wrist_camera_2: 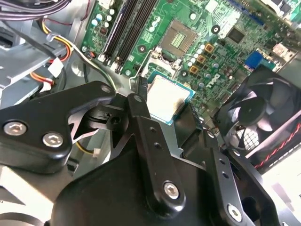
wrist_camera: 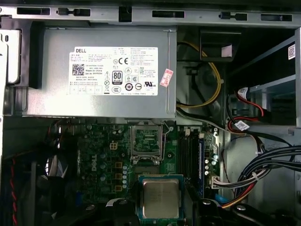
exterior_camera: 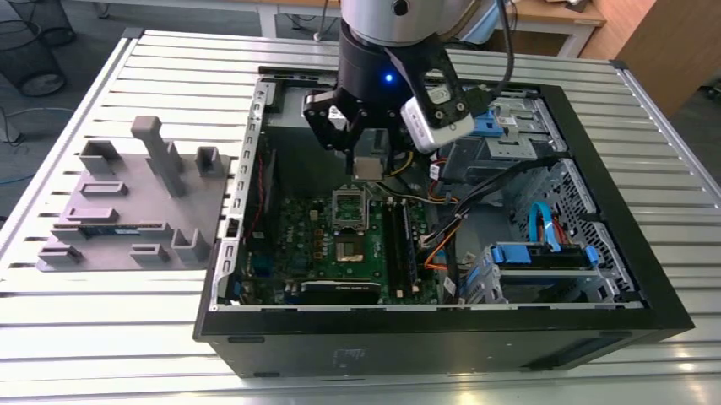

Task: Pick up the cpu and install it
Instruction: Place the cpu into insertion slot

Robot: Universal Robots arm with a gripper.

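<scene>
Progress: the pick-up looks done, since the cpu [wrist_camera: 160,198] is off any surface and carried in the gripper [wrist_camera_2: 164,101]. The install is not yet done.
Gripper: closed on the cpu, with fingers [wrist_camera_2: 140,89] pressing two opposite edges of the chip. Its shiny metal top faces up toward both wrist views.
Cpu: held flat or nearly so between the fingertips, hanging clear above the board and touching nothing else. In the exterior view it shows as a pale square [exterior_camera: 367,166] right under the gripper.
Arm pose: the wrist points straight down into the open computer case [exterior_camera: 631,278], with the gripper inside the case's outline but well above the board.
Socket: the cpu socket [wrist_camera: 146,141] lies below the gripper and a little ahead of it, toward the power supply. Its metal frame is open and no chip sits in it. I judge the cpu is not yet lined up over it.
Motherboard: the green motherboard [wrist_camera: 101,157] spreads out beneath the gripper, with the memory slots [wrist_camera: 190,157] running alongside the socket.
Power supply: the grey power supply [wrist_camera: 101,70] sits beyond the socket, against the case wall.
Outside the case: a grey parts holder [exterior_camera: 124,207] rests on the slatted desk [exterior_camera: 113,329], well apart from the gripper toward the exterior view's left.
</scene>
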